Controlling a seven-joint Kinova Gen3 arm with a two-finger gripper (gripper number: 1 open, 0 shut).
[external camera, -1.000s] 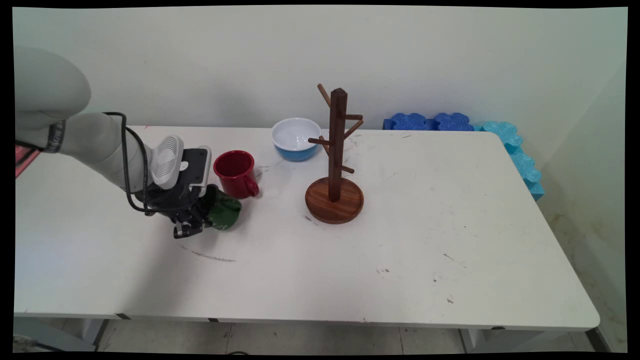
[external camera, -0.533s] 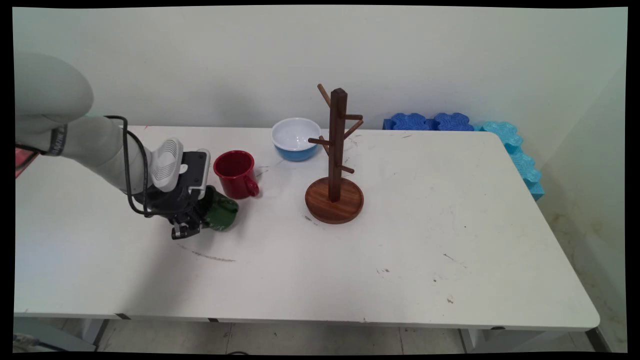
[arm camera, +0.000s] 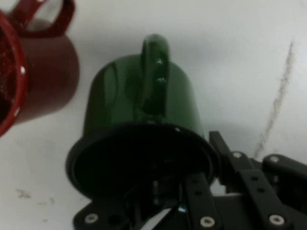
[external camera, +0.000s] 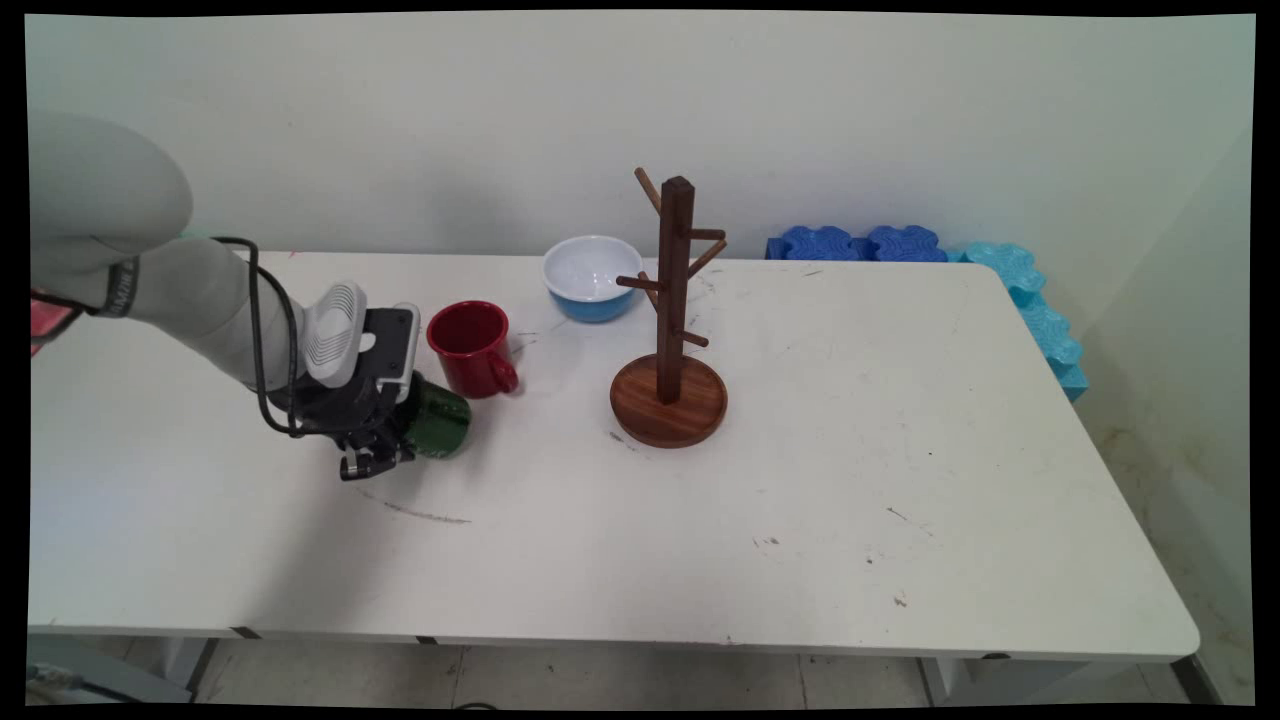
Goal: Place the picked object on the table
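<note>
A dark green mug (external camera: 440, 425) lies tipped on its side on the white table (external camera: 800, 480), just in front of an upright red mug (external camera: 470, 345). My gripper (external camera: 398, 437) is shut on the green mug's rim at its left. In the hand view the green mug (arm camera: 139, 105) has its open mouth toward the camera and its handle on top. One finger reaches into the mouth and the other sits outside the rim at the right, with the gripper (arm camera: 207, 160) pinching the wall. The red mug (arm camera: 38, 76) stands close by at the upper left.
A wooden mug tree (external camera: 672, 300) with several pegs stands on a round base mid-table. A blue bowl with a white inside (external camera: 590, 275) sits behind it to the left. Blue foam blocks (external camera: 860, 243) and cyan foam blocks (external camera: 1035, 310) line the far right edge.
My gripper has shifted slightly left with the green mug held in it. The red mug, bowl and mug tree have not moved.
</note>
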